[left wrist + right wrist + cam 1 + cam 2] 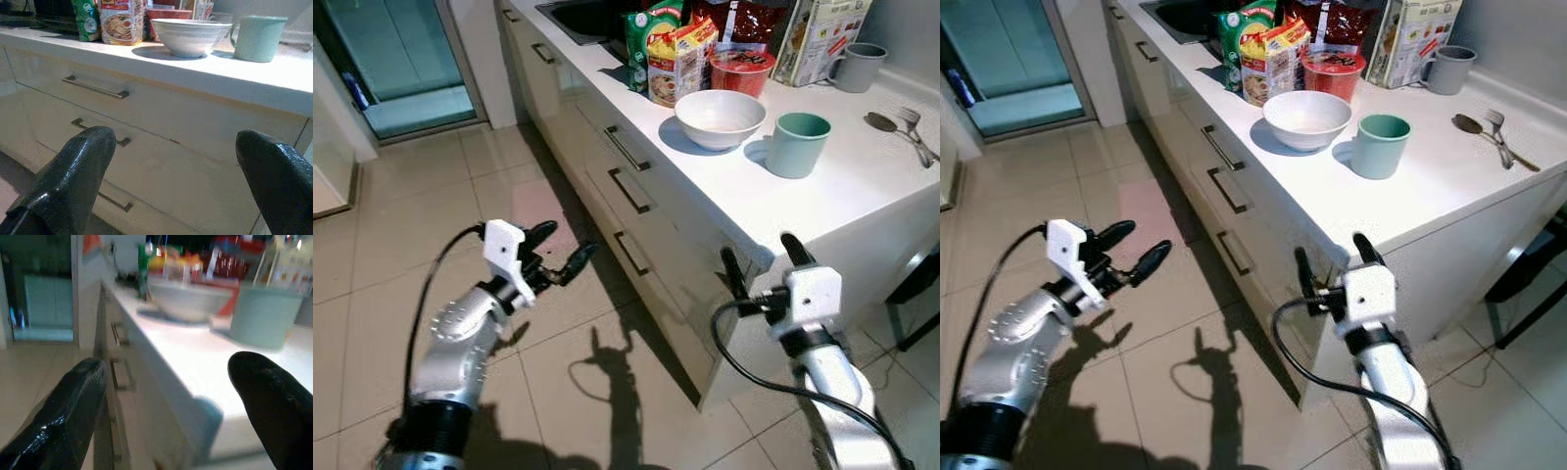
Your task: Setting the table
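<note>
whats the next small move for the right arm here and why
Probably raise the right gripper further above the counter edge and move it toward the green cup. Its fingers are open and empty, just above counter height, and the cup stands nearest on that side, beside the white bowl. The left gripper hovers open over the floor, farther off.

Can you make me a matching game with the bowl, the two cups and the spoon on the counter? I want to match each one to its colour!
Things:
1. bowl
2. cup beside the bowl
3. mug by the carton
4. spoon

Colours:
A. grey
B. silver
C. white
D. pale green

Pairs: 1-C, 2-D, 3-A, 4-B
</note>
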Motion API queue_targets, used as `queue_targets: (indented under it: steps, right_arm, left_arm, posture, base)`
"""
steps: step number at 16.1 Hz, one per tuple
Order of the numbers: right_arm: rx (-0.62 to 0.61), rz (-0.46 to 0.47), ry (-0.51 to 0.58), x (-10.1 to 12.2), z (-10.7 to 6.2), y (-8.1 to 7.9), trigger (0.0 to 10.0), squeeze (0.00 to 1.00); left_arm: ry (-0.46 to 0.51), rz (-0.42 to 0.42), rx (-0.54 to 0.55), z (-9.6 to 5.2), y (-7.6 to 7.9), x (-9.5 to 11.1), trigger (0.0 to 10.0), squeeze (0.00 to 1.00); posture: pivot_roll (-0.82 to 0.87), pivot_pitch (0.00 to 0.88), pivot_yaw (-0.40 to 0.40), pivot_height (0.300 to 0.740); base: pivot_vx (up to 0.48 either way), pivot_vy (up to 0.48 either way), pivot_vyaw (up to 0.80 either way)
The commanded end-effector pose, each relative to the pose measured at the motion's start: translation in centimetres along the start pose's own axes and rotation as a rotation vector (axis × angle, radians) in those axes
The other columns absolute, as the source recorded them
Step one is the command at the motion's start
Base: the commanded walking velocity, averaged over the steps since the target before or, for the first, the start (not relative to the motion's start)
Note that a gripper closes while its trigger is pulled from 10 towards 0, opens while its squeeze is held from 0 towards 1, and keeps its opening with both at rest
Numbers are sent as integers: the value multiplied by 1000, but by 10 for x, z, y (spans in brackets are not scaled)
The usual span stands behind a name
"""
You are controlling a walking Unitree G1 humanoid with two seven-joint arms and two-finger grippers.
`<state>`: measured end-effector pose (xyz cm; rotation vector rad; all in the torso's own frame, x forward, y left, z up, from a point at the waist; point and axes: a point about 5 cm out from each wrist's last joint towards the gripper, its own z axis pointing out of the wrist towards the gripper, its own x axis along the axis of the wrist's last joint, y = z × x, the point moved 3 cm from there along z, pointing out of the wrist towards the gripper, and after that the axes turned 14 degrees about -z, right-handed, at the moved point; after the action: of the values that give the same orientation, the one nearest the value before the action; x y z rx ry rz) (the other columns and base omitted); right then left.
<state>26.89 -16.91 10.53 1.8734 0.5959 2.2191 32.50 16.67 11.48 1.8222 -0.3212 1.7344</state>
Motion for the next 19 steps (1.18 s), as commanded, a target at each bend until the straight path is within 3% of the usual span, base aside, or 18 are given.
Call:
queue_targets:
  steps: [1, 3, 7, 19]
  right_arm:
    - [-23, 15, -46, -10, -4, 8, 10000, 0]
    - [-89, 17, -33, -5, 1, 23, 10000, 0]
    - [-52, -18, 21, 7, 5, 12, 10000, 0]
    - [-50, -21, 25, 8, 6, 11, 10000, 0]
  left_arm:
    - [-2, 39, -6, 0, -4, 6, 10000, 0]
    - [-32, 34, 2, 6, -9, 8, 10000, 0]
    - [-17, 29, -1, 10, -5, 7, 10000, 0]
    - [-17, 30, -1, 10, -5, 6, 10000, 0]
  posture:
    - [-58, 0, 101, 740]
    - [-68, 0, 107, 740]
    - [-63, 0, 99, 740]
    - [-63, 0, 99, 740]
  base:
    - [0, 0, 0]
    - [0, 0, 0]
    - [0, 0, 0]
    - [0, 0, 0]
